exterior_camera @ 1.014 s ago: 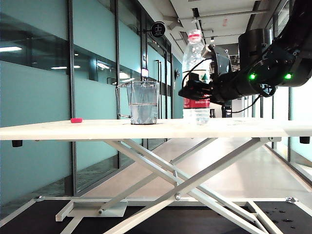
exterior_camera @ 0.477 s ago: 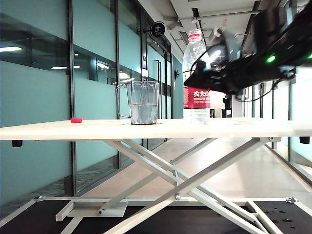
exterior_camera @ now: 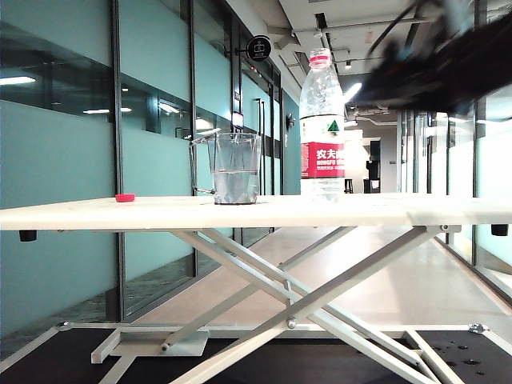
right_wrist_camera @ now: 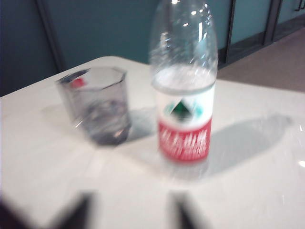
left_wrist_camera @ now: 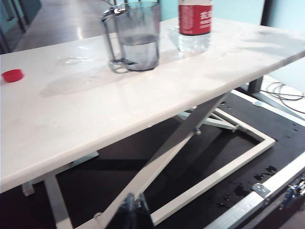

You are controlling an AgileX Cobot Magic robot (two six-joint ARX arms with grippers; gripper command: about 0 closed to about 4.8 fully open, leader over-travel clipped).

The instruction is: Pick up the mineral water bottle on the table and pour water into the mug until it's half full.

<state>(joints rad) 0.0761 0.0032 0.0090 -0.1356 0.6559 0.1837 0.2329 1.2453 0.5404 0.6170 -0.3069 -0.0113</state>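
Observation:
The mineral water bottle [exterior_camera: 322, 128] stands upright on the white table [exterior_camera: 416, 210], uncapped, with its red-and-white label showing. To its left stands the clear mug [exterior_camera: 235, 168], holding water [exterior_camera: 235, 186] in roughly its lower half. My right gripper [right_wrist_camera: 132, 200] is open, with nothing between its blurred fingers, and is backed off from the bottle [right_wrist_camera: 183, 95] and mug [right_wrist_camera: 97, 105]. In the exterior view it is a dark blur [exterior_camera: 384, 76] high up to the right of the bottle. My left gripper [left_wrist_camera: 135, 206] is shut and empty. It is held higher than the tabletop, out past the near edge, far from the mug [left_wrist_camera: 136, 36].
A small red cap [exterior_camera: 125, 197] lies on the table far left of the mug, also seen in the left wrist view [left_wrist_camera: 12, 75]. Crossed white legs [exterior_camera: 320, 296] run under the tabletop. Water drops spot the black floor mat [left_wrist_camera: 238, 191].
My right gripper was around the bottle a second ago. It has let go and swung up and away to the right. The bottle stays standing in place.

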